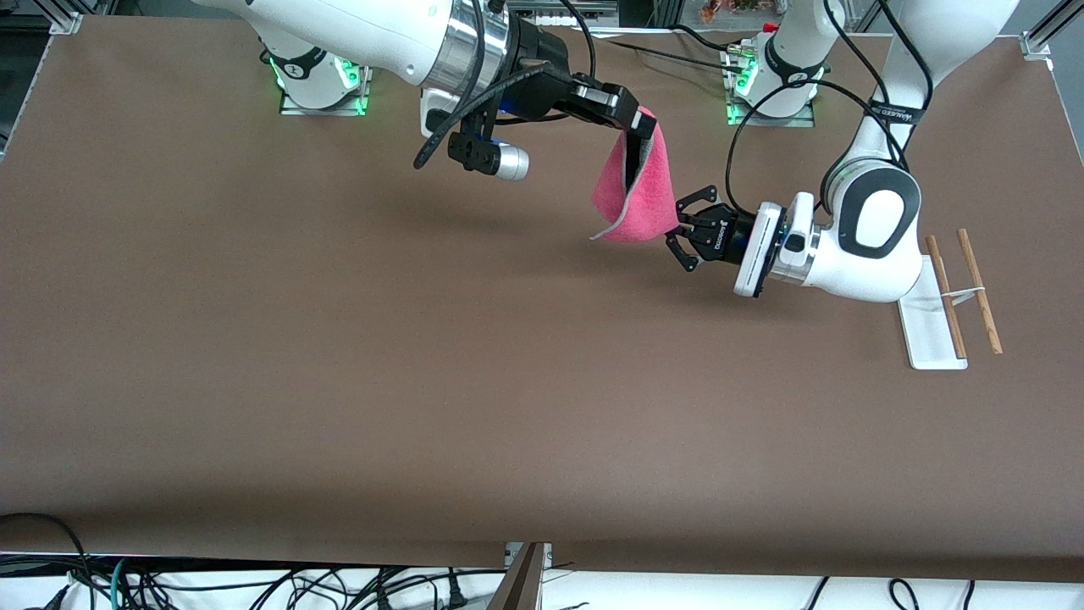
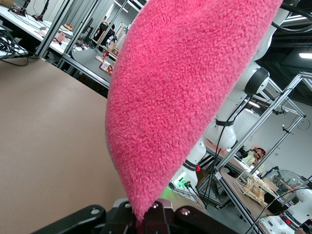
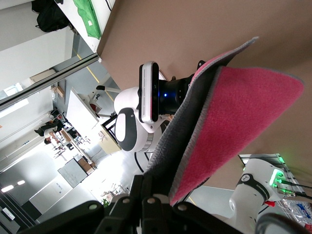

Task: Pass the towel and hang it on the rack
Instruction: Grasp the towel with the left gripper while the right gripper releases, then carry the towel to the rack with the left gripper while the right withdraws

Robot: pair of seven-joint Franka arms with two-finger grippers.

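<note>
The towel point(image 1: 637, 191) is being held up in the air over the middle of the brown desk point(image 1: 339, 381), pinched at its top corner by the right hand point(image 1: 641, 127), whose fingers are clenched on the fabric. The cloth is hanging down from that grip in a loose fold, bright pink face outward, dark grey face inside the fold, pale edging showing along the lower border. Its long axis is running from the right hand's grip down toward the left hand point(image 1: 682, 230), which is being presented level from the left arm's end of the desk. In the left wrist view the pink face point(image 2: 180, 97) is filling most of the frame and tapering to a tip right at the fingers point(image 2: 156, 207), which appear to be drawn together on that lowest corner; in the front view the same fingertips are meeting the towel's lower edge. So the cloth is judged to be gripped at both ends, with the handover under way and the right hand's release not yet made. The rack point(image 1: 948, 301) is standing on the desk at the left arm's end, just beside the left arm's wrist, with its two brown rods bare. The left arm is by far the nearer to it, so hanging is judged to fall to that arm.
</note>
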